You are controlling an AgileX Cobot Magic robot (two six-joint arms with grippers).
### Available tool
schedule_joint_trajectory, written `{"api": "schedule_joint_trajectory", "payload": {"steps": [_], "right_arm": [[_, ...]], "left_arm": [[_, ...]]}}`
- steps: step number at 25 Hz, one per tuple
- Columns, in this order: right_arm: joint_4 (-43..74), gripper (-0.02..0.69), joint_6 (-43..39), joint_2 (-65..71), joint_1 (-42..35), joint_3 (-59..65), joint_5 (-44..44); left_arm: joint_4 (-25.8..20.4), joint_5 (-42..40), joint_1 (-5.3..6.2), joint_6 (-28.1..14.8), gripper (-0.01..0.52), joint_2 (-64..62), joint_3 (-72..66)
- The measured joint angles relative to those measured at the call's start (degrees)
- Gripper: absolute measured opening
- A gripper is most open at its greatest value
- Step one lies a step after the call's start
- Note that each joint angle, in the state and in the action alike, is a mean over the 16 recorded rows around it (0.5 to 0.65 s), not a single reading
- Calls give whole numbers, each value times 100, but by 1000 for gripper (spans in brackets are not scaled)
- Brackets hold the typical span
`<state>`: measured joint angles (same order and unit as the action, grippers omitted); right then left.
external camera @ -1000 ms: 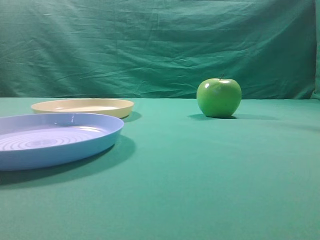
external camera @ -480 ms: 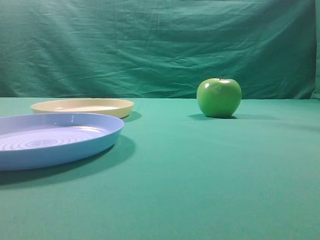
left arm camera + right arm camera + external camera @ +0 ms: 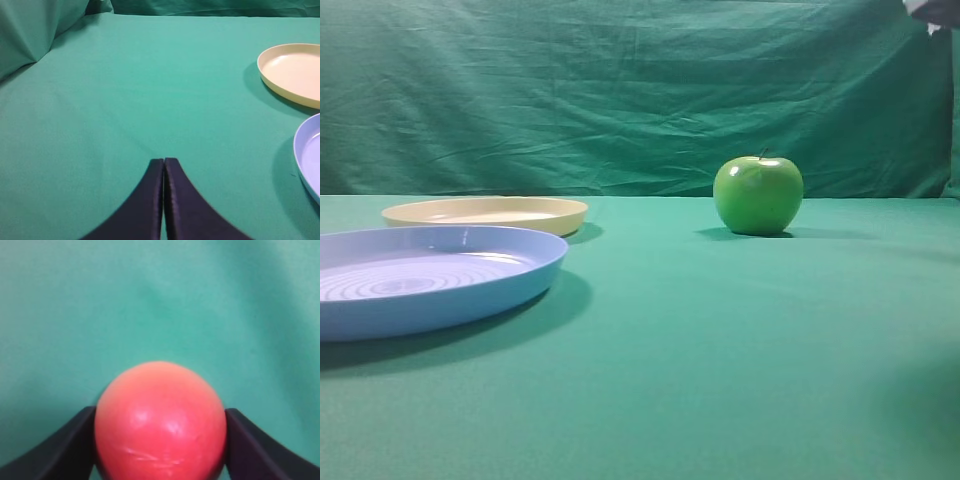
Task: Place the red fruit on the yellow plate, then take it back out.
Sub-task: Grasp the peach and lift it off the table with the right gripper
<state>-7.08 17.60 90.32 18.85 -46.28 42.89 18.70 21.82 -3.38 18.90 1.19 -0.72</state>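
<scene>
My right pincer (image 3: 160,440) is clamped on the red fruit (image 3: 160,422), one dark finger (image 3: 55,450) pressed to each flank at its widest girth, which I judge the soundest hold on a smooth round body. Only green cloth shows beyond the fruit in the right wrist view; whether it is lifted clear I cannot tell. The fruit is near-spherical, so no long axis can be declared; its paler, orange-tinged part faces away from the camera, the deeper red toward it, and no stem is visible. My left pincer (image 3: 164,200) is closed tight on nothing, tips together, over bare surface (image 3: 125,100), out of the working path. The yellow plate (image 3: 485,213) lies flat at the far left of the high view, empty, partly behind the blue plate (image 3: 430,275); the green apple (image 3: 758,194) stands upright well to its right. The fruit does not appear in the high view, so it sits outside that frame. My judgement: the carry to the yellow plate is the step in hand, and placement is not yet done.
</scene>
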Motion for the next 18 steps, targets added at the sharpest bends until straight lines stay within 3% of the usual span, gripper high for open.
{"api": "schedule_joint_trajectory", "payload": {"steps": [10, 18], "right_arm": [[-3, 199, 90, 232, 137, -1260, 370], [-14, 171, 271, 694, 706, -3442, 838]], "left_arm": [[0, 0, 0, 0, 0, 0, 0], [0, 0, 0, 0, 0, 0, 0]]}}
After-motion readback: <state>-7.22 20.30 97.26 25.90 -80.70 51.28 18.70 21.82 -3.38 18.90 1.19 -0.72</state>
